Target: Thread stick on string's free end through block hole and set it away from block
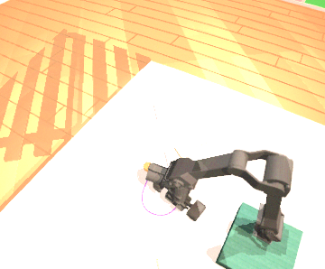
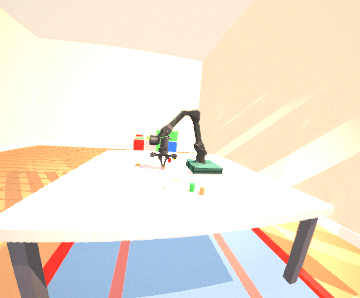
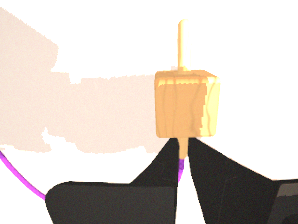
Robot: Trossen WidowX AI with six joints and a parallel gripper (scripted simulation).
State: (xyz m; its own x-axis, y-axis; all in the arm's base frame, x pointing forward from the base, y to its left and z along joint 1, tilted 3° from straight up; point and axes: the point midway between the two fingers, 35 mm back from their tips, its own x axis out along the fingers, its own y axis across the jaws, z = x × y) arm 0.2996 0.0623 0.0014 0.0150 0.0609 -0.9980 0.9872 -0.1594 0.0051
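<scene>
The stick (image 3: 183, 42) is being clamped at its tail by the gripper (image 3: 183, 155), already threaded through the block (image 3: 186, 103); pulling the string (image 3: 20, 177) through is being awaited.

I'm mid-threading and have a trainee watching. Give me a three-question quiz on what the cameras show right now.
1. True or false: in the wrist view, the stick already pokes out of the far side of the wooden block.
2. What is the hand shut on?
A. the purple string alone
B. the stick's rear end
C. the block
3. Fill in: in the top view, the purple string lies in a curved ____ on the table beside the hand.

Key
1. True. A length of stick shows beyond the block.
2. B. The fingers pinch the stick just behind the block.
3. Loop.
</scene>
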